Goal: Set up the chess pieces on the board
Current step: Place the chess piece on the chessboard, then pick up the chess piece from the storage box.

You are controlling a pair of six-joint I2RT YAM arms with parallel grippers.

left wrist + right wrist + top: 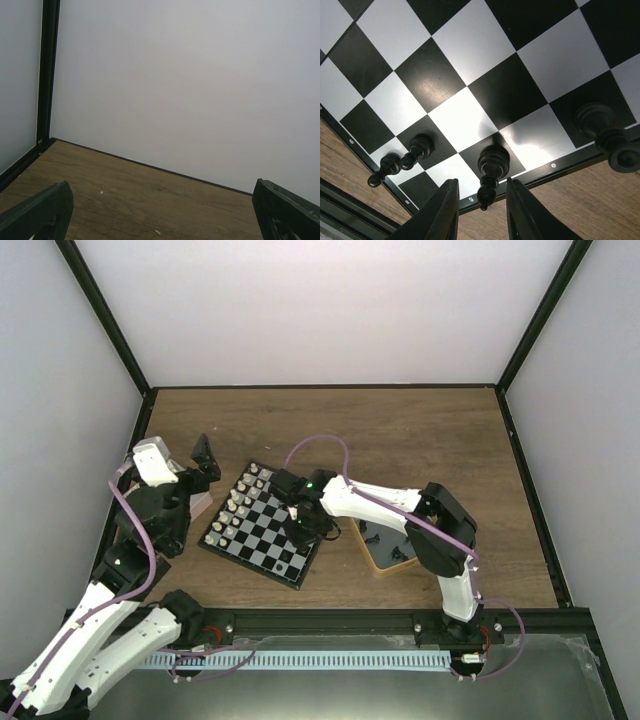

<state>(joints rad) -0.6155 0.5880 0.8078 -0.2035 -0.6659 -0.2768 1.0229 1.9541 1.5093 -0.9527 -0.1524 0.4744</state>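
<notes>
The board (262, 527) lies left of the table's centre, with cream-white chess pieces (240, 502) in rows along its left side. My right gripper (303, 527) hangs low over the board's right edge. In the right wrist view it (481, 212) is open, its fingers on either side of a black piece (492, 167) that stands on a black edge square, with a gap on each side. Two small black pieces (419, 146) stand to its left and a larger black piece (600, 125) to its right. My left gripper (200, 468) is raised, open and empty; it (162, 227) faces bare table and the back wall.
A gold-rimmed square tin (372, 558) with several black pieces lies right of the board, under the right arm. A pinkish tin edge (203, 504) shows under the left arm. Walls close in the table at the back and both sides.
</notes>
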